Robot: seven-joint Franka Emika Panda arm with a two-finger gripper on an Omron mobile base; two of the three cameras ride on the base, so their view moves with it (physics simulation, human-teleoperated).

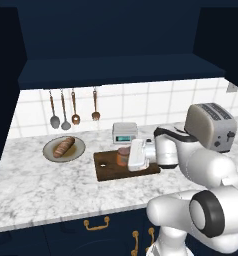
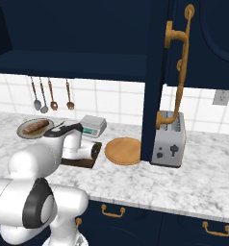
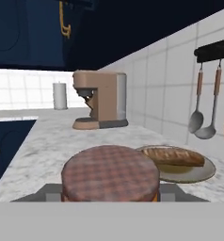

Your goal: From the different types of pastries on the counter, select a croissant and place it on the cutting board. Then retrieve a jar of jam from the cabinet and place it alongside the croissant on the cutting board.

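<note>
The jar of jam (image 1: 123,156) stands upright on the cutting board (image 1: 108,171), on the counter (image 1: 51,182). It is framed by the gripper (image 1: 127,156), though whether it is clasped cannot be told. The brown loaf (image 1: 64,146) lies on a plate (image 1: 77,151) nearby, left of the board.

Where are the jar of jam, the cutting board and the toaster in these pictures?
jar of jam (image 3: 110,173): hand view, on its checked lid.
cutting board (image 1: 107,167): left base view, bare left part of the board.
toaster (image 1: 211,126): left base view, on its side wall.
</note>
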